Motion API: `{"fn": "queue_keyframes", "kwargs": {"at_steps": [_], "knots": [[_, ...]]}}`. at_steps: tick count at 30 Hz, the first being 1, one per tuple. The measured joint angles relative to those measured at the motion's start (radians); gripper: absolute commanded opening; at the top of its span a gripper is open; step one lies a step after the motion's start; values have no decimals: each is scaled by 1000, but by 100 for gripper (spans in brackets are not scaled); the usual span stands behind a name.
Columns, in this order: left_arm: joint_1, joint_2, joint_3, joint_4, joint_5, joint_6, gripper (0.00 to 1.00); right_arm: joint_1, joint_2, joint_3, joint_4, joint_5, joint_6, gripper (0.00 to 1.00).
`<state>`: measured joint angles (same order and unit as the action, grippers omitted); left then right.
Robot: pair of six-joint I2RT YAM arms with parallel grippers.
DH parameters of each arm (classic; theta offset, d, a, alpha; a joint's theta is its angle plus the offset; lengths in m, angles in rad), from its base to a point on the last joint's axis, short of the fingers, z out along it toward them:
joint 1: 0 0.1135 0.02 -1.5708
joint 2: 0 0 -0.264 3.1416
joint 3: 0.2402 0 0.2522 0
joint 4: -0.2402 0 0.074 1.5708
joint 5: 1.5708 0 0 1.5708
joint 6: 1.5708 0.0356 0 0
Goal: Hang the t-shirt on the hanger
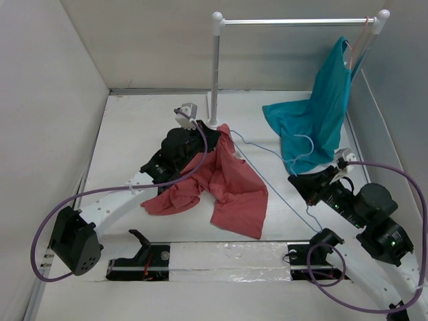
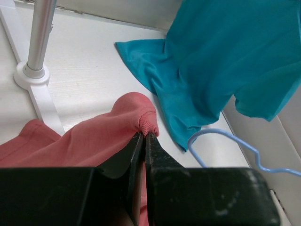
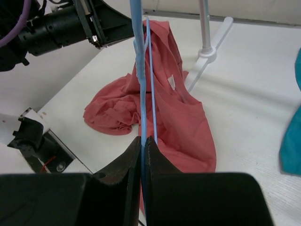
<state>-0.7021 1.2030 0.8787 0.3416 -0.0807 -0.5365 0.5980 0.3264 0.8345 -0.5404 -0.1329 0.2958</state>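
Observation:
The salmon-red t-shirt lies crumpled mid-table, with its collar end raised. My left gripper is shut on the ribbed collar, and the cloth hangs down from it. My right gripper is shut on the thin light-blue wire hanger. In the right wrist view the wire runs from my jaws up over the shirt toward the raised collar. The hanger's hook lies by the teal shirt. I cannot tell whether the far tip is inside the collar.
A teal shirt hangs from an orange hanger on the white rack's bar at the back right, its hem on the table. The rack post stands just behind my left gripper, its base beside the collar. White walls close in on the sides.

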Motion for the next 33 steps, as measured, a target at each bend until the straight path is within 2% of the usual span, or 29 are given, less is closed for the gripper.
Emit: {"fn": "queue_keyframes", "kwargs": {"at_steps": [13, 22, 28, 33], "knots": [[-43, 0, 14, -33, -30, 1, 0, 0, 82, -33, 10, -62, 1, 0], [-53, -1, 14, -33, -1, 1, 0, 0, 174, -67, 98, -77, 23, 0], [-186, -24, 22, -73, -73, 40, 0, 40, 322, -65, 222, -57, 31, 0], [-271, -69, 60, -133, -168, 64, 0, 97, 392, -48, 269, 36, 31, 0]]}}
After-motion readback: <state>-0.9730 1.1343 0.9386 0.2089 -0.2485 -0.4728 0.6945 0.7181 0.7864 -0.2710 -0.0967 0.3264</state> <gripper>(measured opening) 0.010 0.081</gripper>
